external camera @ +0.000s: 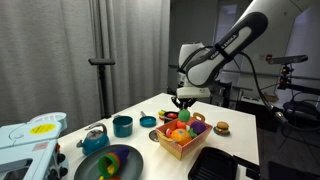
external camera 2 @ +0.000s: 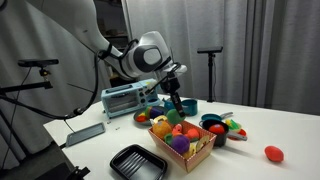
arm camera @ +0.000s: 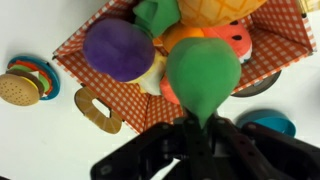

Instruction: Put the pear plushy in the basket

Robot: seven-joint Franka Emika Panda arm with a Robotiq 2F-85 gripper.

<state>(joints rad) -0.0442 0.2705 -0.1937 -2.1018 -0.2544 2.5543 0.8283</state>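
In the wrist view my gripper (arm camera: 203, 125) is shut on the narrow end of the bright green pear plushy (arm camera: 205, 70). The pear hangs over the basket (arm camera: 80, 50), a square tan box with a red checkered lining. The basket holds several toy foods, among them a purple one (arm camera: 118, 48) and an orange one. In both exterior views the gripper (external camera: 183, 104) (external camera 2: 177, 103) is just above the basket (external camera: 176, 149) (external camera 2: 192, 156) at the middle of the white table.
A burger toy (external camera: 222, 127) and a flat black tray (external camera: 215, 163) lie beside the basket. A dark grey plate (external camera: 110, 163), a teal cup (external camera: 122, 125) and a toaster oven (external camera 2: 125, 98) stand further off. A red toy (external camera 2: 272, 153) lies alone on the table.
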